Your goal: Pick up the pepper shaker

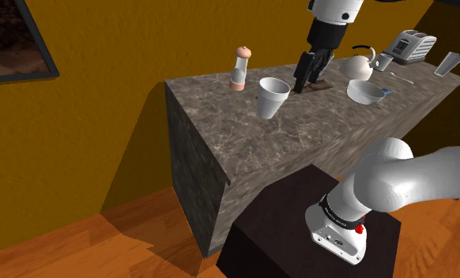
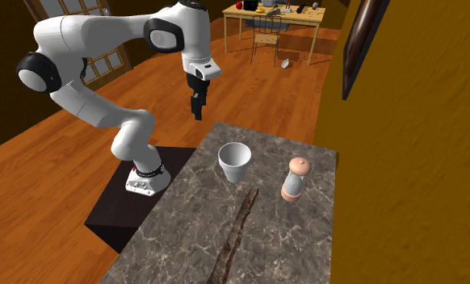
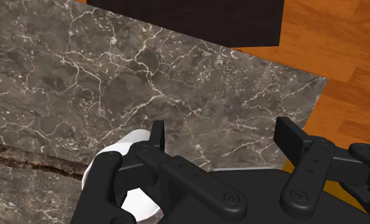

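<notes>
Closest to where I stand is the dark box stand (image 1: pixel 299 229) with the white arm's base bolted on top. From there the arm (image 2: pixel 88 48) arches up and over a grey marble counter (image 1: pixel 244 150).

Its black gripper (image 1: pixel 306 79) hangs pointing down, well above the stone. The jaws stand wide apart and hold nothing. In the wrist view, bare veined marble shows between the two fingers (image 3: pixel 285 137). A white cup (image 3: pixel 123 146) peeks out just past one of them.

The pepper shaker (image 1: pixel 241 68) stands upright on the counter, near the edge that runs along the orange wall. It is pinkish tan with a rounded cap and a paler band round its middle. On the shoulder view's left it stands near the cup (image 1: pixel 273 97), not touching it. In the second exterior view the shaker (image 2: pixel 295 179) sits to the right of the cup (image 2: pixel 235 162), with the gripper (image 2: pixel 197 109) up beyond the cup and well apart from the shaker.

A dark rough piece of wood lies along the stone. Farther along the counter are a pale kettle (image 1: pixel 356 65), a white bowl (image 1: pixel 365 92) and a toaster (image 1: pixel 409 46). A flat dark thing lies below the gripper in the shoulder view, possibly the wood's far end, though I cannot make it out for sure.
</notes>
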Tool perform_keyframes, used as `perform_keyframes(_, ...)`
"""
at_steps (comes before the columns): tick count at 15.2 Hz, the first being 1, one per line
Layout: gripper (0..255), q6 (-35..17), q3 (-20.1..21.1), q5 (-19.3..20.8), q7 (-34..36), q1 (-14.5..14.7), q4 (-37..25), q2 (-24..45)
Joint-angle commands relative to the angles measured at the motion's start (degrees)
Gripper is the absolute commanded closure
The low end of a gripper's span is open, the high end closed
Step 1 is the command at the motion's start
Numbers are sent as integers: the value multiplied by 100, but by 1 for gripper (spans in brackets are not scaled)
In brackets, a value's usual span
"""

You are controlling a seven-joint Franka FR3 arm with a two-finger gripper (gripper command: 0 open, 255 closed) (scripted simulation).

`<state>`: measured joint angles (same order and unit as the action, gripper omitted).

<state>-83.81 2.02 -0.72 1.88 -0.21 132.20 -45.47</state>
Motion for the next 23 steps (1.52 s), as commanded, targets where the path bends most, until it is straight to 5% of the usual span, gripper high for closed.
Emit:
perform_keyframes(1, 0, 0, 0, 0, 0, 0, 0, 0)
perform_keyframes(12, 0, -1162, -438, 609, -645, -234, -1064, 1992)
perform_keyframes(23, 0, -1693, -757, 863, -1207, -422, -2993, 4155)
